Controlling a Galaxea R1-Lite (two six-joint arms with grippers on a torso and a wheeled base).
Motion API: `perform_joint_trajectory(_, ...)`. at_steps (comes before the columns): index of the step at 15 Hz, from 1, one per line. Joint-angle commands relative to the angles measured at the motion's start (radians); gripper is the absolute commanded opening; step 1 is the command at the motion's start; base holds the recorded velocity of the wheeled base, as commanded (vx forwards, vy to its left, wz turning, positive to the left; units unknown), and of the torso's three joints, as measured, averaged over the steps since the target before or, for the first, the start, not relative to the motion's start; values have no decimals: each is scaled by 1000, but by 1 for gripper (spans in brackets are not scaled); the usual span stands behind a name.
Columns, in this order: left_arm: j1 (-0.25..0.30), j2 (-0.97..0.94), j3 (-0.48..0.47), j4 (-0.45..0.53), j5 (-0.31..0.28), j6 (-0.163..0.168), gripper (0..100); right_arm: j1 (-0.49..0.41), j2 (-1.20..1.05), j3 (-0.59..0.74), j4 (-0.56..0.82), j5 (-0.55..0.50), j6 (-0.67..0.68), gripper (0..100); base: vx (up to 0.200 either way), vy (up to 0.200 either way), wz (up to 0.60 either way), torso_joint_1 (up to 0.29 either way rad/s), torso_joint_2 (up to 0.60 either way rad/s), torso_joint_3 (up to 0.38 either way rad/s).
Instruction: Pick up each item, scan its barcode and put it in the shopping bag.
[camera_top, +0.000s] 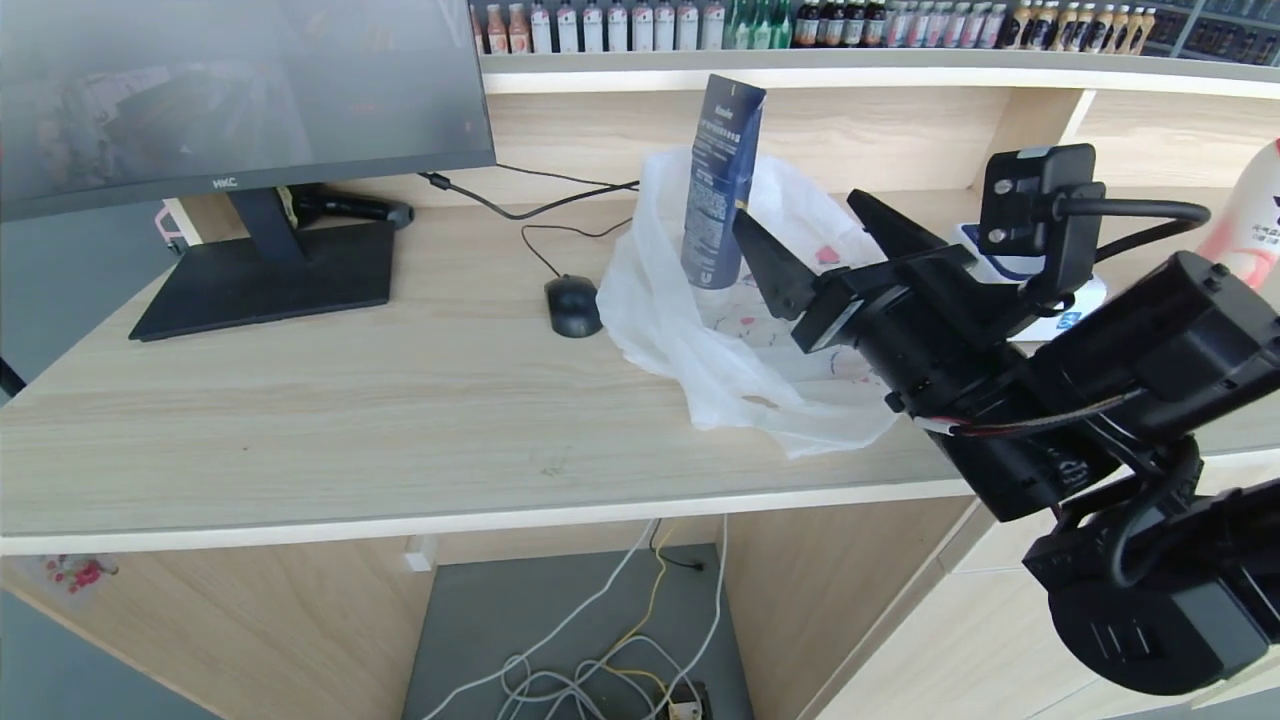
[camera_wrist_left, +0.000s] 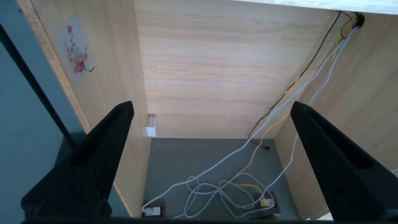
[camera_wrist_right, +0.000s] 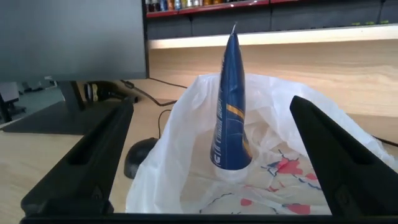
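Observation:
A dark blue tube (camera_top: 720, 180) stands upright on its cap inside the white plastic shopping bag (camera_top: 730, 350) on the wooden counter; the right wrist view shows the tube (camera_wrist_right: 231, 106) standing in the bag (camera_wrist_right: 186, 155). My right gripper (camera_top: 835, 240) hangs open just right of the bag, fingers pointing toward the tube, holding nothing. My left gripper (camera_wrist_left: 211, 155) is open and low beneath the counter, facing the wooden panel and floor cables, with nothing between its fingers.
A monitor (camera_top: 240, 90) on a black stand sits at the counter's left. A black mouse (camera_top: 573, 305) lies left of the bag, its cable running back. A white-and-blue box (camera_top: 1050, 300) and a pink-white bottle (camera_top: 1250, 215) stand at the right. Shelved bottles (camera_top: 800, 22) line the back.

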Motion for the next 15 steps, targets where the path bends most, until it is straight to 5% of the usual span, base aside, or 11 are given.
perform_joint_trajectory(1, 0, 0, 0, 0, 1, 2, 100, 7, 18, -4, -2, 1, -1, 100, 0, 0, 0, 0, 0, 0)
perform_joint_trajectory(7, -2, 0, 0, 0, -1, 6, 100, 7, 18, -12, -5, 1, -1, 100, 0, 0, 0, 0, 0, 0)
perform_joint_trajectory(13, 0, 0, 0, 0, 1, 0, 100, 5, 7, 13, -5, -7, -4, 100, 0, -200, 0, 3, 5, 2)
perform_joint_trajectory(15, 0, 0, 0, 0, 1, 0, 100, 7, 1, 20, -7, -145, 15, 100, 0, -200, 0, -2, 0, 2)
